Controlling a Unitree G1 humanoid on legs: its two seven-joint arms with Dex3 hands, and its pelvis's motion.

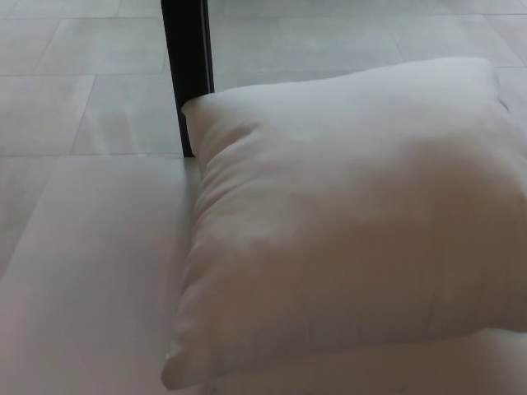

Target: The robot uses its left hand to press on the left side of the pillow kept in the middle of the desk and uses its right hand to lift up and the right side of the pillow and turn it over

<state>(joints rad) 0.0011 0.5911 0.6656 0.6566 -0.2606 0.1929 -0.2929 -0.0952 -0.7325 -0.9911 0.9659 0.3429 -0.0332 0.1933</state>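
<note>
The plump white square fabric pillow (354, 222) lies flat on the pale table (82, 280), untouched. Neither hand shows, so their state can't be told. Nothing begun, I'd say: the left must first pin the pillow's left side.

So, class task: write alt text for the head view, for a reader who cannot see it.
A plump white pillow lies on a pale desk, filling the picture's right side. A black post stands behind its far left corner, with tiled floor beyond. No robot hand shows.

White pillow (354, 222) flat on the pale desk (90, 280), black post (188, 66) behind its far-left corner
</note>
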